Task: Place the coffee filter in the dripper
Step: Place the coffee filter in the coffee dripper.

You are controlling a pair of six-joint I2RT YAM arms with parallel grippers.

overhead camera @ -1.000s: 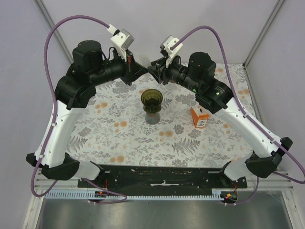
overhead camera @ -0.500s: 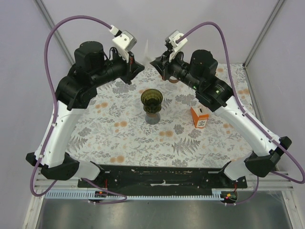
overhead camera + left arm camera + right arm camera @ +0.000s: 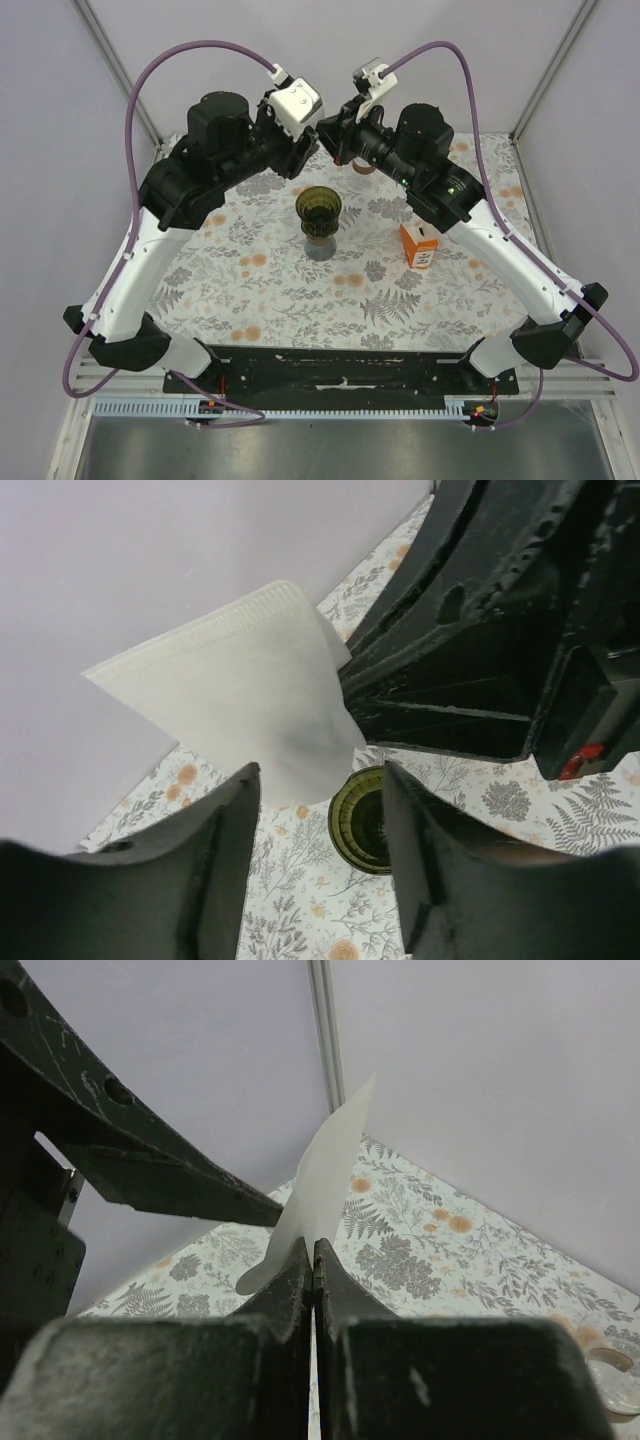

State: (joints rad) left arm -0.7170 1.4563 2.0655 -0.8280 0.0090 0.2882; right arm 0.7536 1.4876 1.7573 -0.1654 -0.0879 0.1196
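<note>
Currently the right gripper pinches the coffee filter, jaws closed tight on its edge, in the air between the two wrists, above and behind the dripper standing on the table; the left gripper gapes partway, holding nothing. Because the paper is limp and folded flat, it may slip from that thin pinch, or reach the dripper's rim unopened and topple off.
</note>
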